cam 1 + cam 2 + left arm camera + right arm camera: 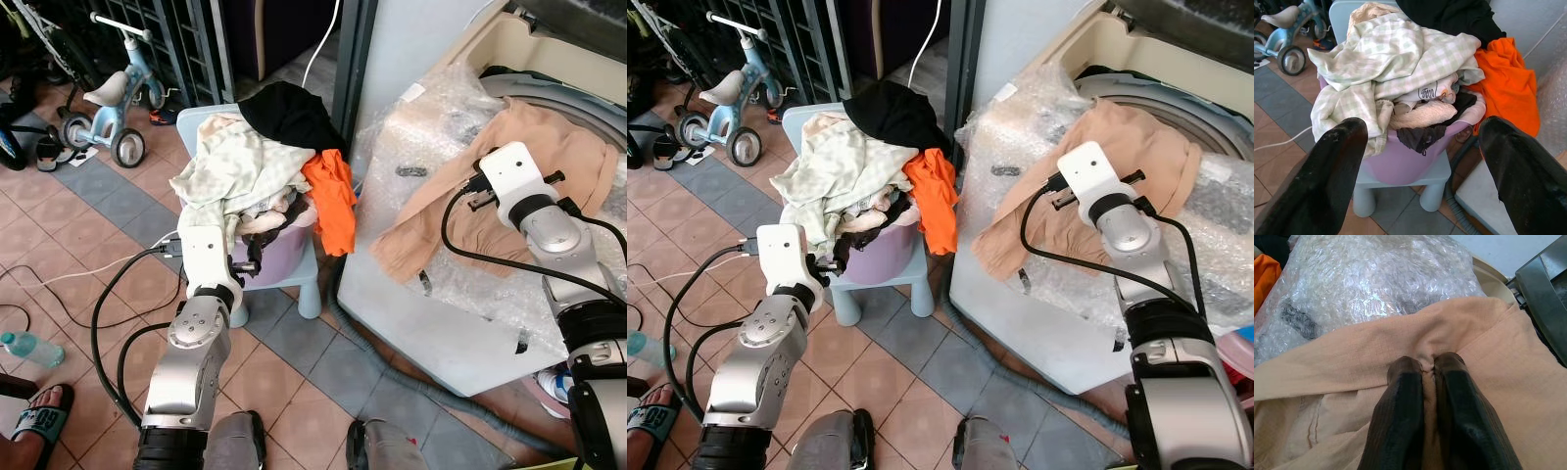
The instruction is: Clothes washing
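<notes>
Nearest in, at nine o'clock, the left claw (1420,161) hung spread wide, gripping nothing, aimed at the purple basket (1400,161) heaped with clothes on the little blue chair (294,279). Out at two o'clock, the right claw (1422,377) was clenched on a fold of the tan shirt (509,186), which sprawled across the bubble wrap (431,117) on the washing machine (421,323), one end trailing off the front edge. That thin pinch looked risky: the trailing cloth could tug free and slide to the floor, or snag the wrap.
</notes>
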Robot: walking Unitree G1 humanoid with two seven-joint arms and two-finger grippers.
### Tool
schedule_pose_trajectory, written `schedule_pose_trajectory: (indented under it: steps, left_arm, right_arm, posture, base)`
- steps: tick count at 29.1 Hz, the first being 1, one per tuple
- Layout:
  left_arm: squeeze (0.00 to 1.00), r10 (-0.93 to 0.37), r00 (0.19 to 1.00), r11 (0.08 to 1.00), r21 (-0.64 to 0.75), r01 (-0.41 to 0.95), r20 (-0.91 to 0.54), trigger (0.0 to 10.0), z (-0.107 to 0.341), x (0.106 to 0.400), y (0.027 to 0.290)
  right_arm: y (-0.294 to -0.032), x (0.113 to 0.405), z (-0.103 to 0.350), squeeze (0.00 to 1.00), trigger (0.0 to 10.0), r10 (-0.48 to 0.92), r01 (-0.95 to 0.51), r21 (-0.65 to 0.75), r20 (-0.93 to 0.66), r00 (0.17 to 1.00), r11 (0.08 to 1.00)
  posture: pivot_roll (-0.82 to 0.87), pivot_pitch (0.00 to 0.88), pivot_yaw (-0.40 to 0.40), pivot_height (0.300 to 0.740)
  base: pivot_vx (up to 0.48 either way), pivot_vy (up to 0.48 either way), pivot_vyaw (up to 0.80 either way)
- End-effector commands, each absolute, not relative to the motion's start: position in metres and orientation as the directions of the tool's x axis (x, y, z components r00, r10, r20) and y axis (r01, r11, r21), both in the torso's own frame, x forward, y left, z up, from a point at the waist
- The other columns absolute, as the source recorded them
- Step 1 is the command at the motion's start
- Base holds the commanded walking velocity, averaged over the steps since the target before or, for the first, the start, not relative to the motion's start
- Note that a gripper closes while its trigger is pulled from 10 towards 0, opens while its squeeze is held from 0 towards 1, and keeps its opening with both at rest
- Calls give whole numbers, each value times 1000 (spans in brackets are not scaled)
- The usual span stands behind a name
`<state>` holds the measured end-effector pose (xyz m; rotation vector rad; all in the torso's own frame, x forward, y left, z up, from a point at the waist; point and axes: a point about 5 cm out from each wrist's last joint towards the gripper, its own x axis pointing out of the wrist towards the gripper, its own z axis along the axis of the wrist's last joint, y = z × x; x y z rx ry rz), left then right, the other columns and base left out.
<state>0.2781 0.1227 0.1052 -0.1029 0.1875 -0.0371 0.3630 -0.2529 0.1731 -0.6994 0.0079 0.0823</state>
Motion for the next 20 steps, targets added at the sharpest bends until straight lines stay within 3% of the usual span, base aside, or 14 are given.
schedule_pose_trajectory:
  steps: [1, 8, 14, 17, 20]
  left_arm:
    - [0, -46, 981, 994, -101, 27, -189, 10000, 104, 276, 121]
    - [0, -44, 980, 995, -101, 25, -192, 10000, 104, 276, 120]
    - [0, -40, 980, 995, -99, 21, -193, 10000, 103, 276, 121]
    - [0, -39, 981, 995, -97, 21, -193, 10000, 103, 277, 121]
    - [0, -36, 981, 995, -98, 18, -191, 10000, 104, 278, 122]
  right_arm:
    - [-263, 360, 158, 0, 0, 17, -90, -631, -121, 993, 771]
    - [-266, 364, 164, 0, 0, 24, -99, -610, -130, 991, 787]
    - [-264, 381, 213, 0, 0, 87, -90, -621, -36, 996, 779]
    - [-274, 393, 277, 0, 0, 35, 37, -580, 113, 993, 814]
    - [-282, 393, 314, 0, 0, -35, 162, -547, 236, 971, 821]
  posture:
    - [-30, 121, -13, 740]
    - [-31, 124, -16, 740]
    - [-31, 129, -16, 740]
    - [-31, 128, -20, 740]
    - [-33, 126, -20, 740]
  base:
    - [0, 0, 0]
    - [0, 0, 0]
    - [0, 0, 0]
    - [0, 0, 0]
    - [0, 0, 0]
